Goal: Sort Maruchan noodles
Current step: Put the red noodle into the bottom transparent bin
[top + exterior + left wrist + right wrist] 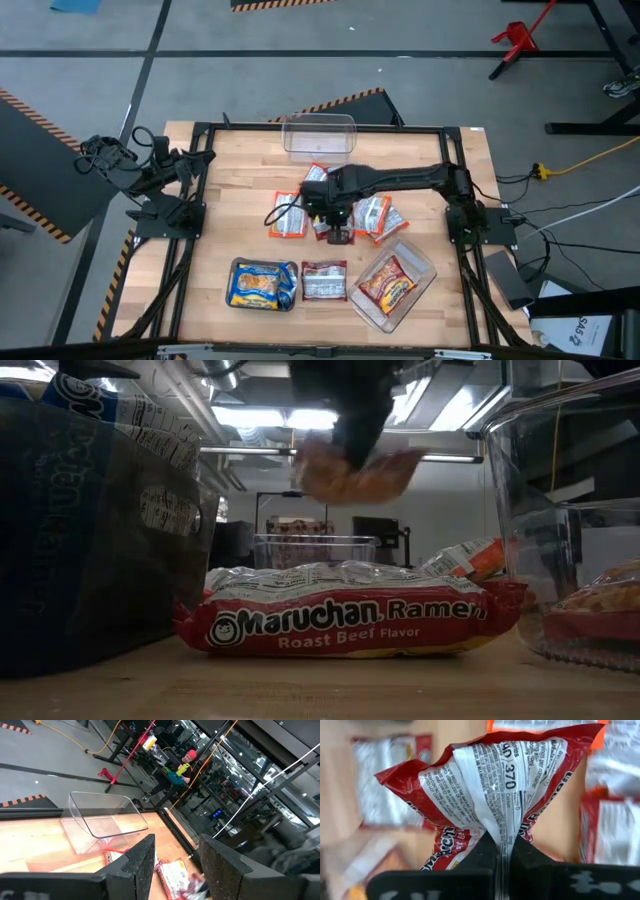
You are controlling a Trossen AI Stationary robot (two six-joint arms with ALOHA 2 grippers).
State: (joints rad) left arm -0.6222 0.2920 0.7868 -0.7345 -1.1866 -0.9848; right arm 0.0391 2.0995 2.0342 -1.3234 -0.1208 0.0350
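Right gripper (501, 851) pinched tight on red-and-white packet (495, 795), lifted clear of pile (prob. for sorting). Left gripper (176, 857) parked at table edge, fingers apart, holding nothing.

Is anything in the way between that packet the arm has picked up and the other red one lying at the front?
Nothing visible. The right gripper holds the red packet in the air; bare table separates it from the Roast Beef packet.

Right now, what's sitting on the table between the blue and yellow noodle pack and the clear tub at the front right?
In the high view, one red-and-white packet lies flat between the blue-and-yellow pack and the clear tub.
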